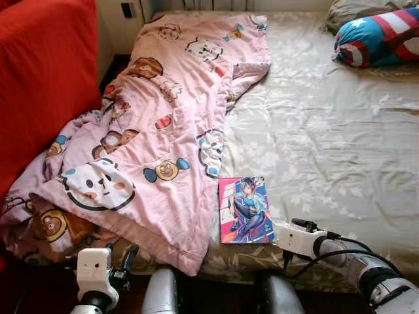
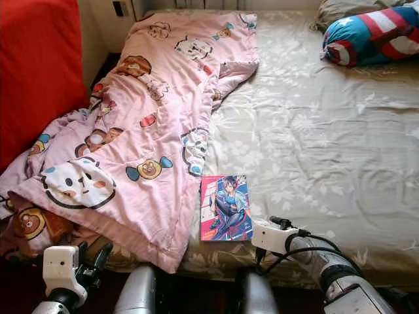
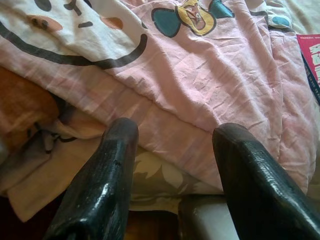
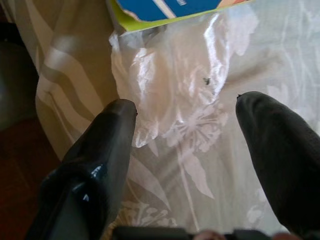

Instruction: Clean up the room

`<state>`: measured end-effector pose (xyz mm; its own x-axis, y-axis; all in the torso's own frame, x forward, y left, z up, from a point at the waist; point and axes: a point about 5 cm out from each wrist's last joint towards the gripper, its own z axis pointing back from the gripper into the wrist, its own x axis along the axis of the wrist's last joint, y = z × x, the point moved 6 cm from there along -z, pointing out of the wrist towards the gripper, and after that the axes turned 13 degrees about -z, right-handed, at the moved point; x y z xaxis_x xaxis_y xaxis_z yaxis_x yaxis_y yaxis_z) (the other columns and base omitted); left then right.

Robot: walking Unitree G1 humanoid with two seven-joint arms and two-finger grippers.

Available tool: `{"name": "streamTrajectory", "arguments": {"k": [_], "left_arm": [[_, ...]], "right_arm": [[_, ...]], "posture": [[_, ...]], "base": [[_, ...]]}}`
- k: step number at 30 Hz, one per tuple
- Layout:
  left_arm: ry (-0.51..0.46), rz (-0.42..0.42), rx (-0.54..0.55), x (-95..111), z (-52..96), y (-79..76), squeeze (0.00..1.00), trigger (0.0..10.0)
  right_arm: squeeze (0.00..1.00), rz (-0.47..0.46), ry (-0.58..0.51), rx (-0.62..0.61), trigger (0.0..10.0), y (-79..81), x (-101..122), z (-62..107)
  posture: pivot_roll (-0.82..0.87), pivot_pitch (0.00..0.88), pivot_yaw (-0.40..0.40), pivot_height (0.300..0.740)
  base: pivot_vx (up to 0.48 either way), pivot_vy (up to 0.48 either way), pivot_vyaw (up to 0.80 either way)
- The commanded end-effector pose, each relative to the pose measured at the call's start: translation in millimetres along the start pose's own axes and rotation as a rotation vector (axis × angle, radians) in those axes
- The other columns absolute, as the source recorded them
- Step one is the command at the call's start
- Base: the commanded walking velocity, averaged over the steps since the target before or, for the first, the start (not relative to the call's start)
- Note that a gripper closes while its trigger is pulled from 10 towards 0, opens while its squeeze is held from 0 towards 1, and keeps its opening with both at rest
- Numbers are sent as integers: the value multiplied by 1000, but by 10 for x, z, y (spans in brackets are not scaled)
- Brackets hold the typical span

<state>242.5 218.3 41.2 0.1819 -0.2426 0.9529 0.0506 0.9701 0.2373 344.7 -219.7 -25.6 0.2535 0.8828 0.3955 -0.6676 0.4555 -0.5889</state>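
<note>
Flat on the bed's near edge, cover up: one comic book (image 1: pixel 245 210), just beside the pink blanket's right border. Just right of it, over the sheet: right gripper (image 4: pixel 186 112), fingers (image 4: pixel 100 165) spread wide, pinching nothing, the book's corner right ahead of the tips. Down at the front edge under the blanket's hem: left gripper (image 3: pixel 175 132), likewise spread, holding nothing, black fingers (image 3: pixel 102 180) aimed at the pink folds.

One cartoon-print blanket (image 1: pixel 157 131), crumpled, sprawled from the head of the bed down the left side, bunched at the near corner and hanging over. Underneath, a pale grey-green floral sheet (image 1: pixel 327 144) covering the mattress, wrinkled, sunlit on the right. Top right: one star-and-stripe cushion (image 1: pixel 380 36), cut off by the frame, with a greyish pillow (image 1: pixel 350 10) behind it, mostly out of frame. Left: a red sofa (image 1: pixel 42 72), tight against the bed, only partly in frame. Far wall: a socket (image 1: pixel 127 10) in the gap. Dark floor below the bed edge, hard to make out.
</note>
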Motion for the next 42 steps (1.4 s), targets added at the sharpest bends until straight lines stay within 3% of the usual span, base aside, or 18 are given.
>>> {"name": "streamTrajectory", "arguments": {"k": [1, 15, 16, 18, 19, 32, 34, 42], "left_arm": [[30, -5, -7, -58, 58, 22, 0, 10000], [62, -15, -2, -50, 197, 80, 0, 10000], [63, -15, -2, -49, 197, 76, 0, 10000], [66, -15, -3, -45, 196, 71, 0, 10000], [67, -15, -3, -43, 195, 72, 0, 10000], [76, -17, -6, -40, 197, 67, 0, 10000], [78, -16, -7, -42, 190, 65, 0, 10000], [82, -11, -1, -46, 200, 71, 0, 10000]], "right_arm": [[0, -8, 16, 1, 10000, 2, -36, 2], [0, -6, 11, -27, 10000, -51, 68, -29], [0, -7, 9, -27, 7333, -52, 76, -31], [0, -10, 10, -30, 7333, -58, 82, -33], [0, -11, 10, -33, 0, -64, 84, -33], [0, -13, 25, -38, 0, -24, 27, -31], [0, -2, 26, -20, 0, 54, 28, -44], [0, 1, 36, -19, 0, 96, 9, -50]], "posture": [[168, 264, 30, 617], [195, 307, 45, 617], [195, 307, 45, 617], [197, 310, 46, 617], [197, 311, 47, 617], [192, 308, 49, 617], [193, 307, 51, 617], [197, 306, 50, 617]], "base": [[0, 0, 0], [0, 0, 0], [0, 0, 0], [0, 0, 0], [0, 0, 0], [0, 0, 0], [0, 0, 0], [0, 0, 0]]}}
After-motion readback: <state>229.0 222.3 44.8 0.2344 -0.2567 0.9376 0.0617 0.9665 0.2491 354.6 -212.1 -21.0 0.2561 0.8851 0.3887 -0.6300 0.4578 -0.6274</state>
